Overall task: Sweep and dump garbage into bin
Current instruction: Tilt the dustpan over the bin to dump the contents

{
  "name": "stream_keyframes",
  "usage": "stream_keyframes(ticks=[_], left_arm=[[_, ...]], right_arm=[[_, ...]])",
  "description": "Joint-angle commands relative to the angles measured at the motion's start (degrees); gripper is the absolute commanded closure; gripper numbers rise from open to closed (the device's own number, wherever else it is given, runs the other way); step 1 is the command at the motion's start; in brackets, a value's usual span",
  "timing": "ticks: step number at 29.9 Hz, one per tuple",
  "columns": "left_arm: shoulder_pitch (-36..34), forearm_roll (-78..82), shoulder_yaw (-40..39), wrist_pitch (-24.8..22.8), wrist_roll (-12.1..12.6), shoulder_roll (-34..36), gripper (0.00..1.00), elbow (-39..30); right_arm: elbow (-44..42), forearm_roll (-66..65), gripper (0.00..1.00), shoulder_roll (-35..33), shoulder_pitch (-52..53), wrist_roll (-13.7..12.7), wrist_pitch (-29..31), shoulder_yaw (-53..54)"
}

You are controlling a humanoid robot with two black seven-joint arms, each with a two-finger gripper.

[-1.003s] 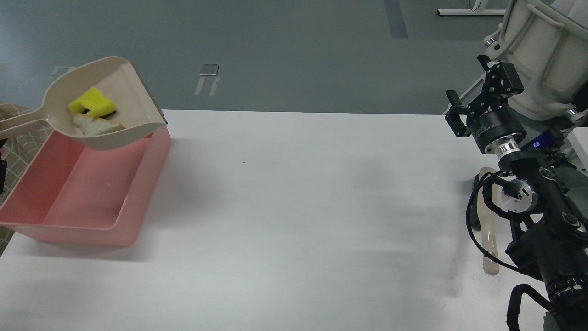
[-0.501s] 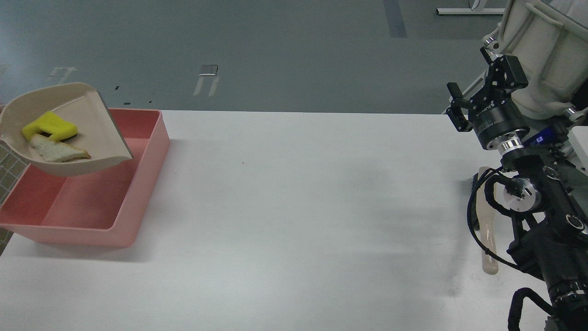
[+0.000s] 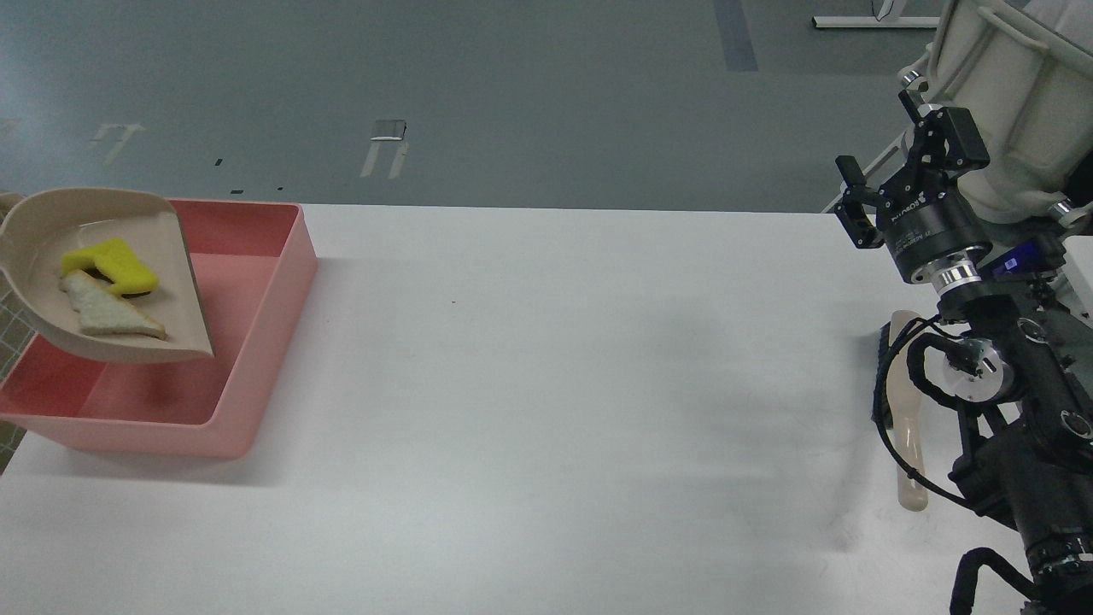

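Observation:
The beige dustpan hangs tilted over the left half of the pink bin, its mouth edge pointing down toward the bin floor. The yellow sponge with its dark green side and the triangular bread slice lie inside the pan. The pan's handle runs off the left edge, so my left gripper is out of view. My right gripper is open and empty, raised above the table's far right edge, far from the bin.
A beige-handled brush lies on the white table at the right, partly hidden behind my right arm. A beige moulded thing stands at the top right. Grey floor lies beyond the table's far edge.
The dustpan has moved left and down over the bin and tipped its mouth downward. The sponge and bread stay inside it. My right gripper has shifted slightly up and right.

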Motion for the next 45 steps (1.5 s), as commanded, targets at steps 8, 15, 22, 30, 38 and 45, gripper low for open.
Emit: stream_keyframes(ticks=[8, 15, 22, 30, 38, 45], left_arm=[[-0.65, 2.82, -0.31, -0.27, -0.41, 11.36, 1.0, -0.6], [-0.57, 3.08, 0.04, -0.71, -0.58, 14.62, 1.0, -1.13], [-4.41, -0.24, -4.07, -1.15, -0.49, 14.36, 1.0, -1.13], [-8.39, -8.61, -2.95, -6.52, 1.26, 10.69, 1.0, -6.82], [-10.67, -8.61, -0.4, -5.28, 1.88, 5.58, 1.0, -14.83], [-18.93, -8.17, 6.45, -5.64, 2.58, 2.93, 1.0, -8.53]], right_arm=[[-0.06, 0.0, 0.0, 0.09, -3.1, 0.32, 0.19, -0.09], [-0.24, 0.0, 0.0, 0.0, -4.42, 0.67, 0.19, -0.09], [-0.24, 0.0, 0.0, -1.23, -4.51, 0.76, 0.02, 0.08], [0.03, 4.57, 0.0, -2.64, -4.16, 0.67, 0.11, 1.58], [-1.47, 4.75, 0.0, -4.75, 1.73, 0.67, -0.25, 1.58], [-1.2, 5.01, 0.0, -4.4, 5.86, 0.67, 0.02, 0.17]])
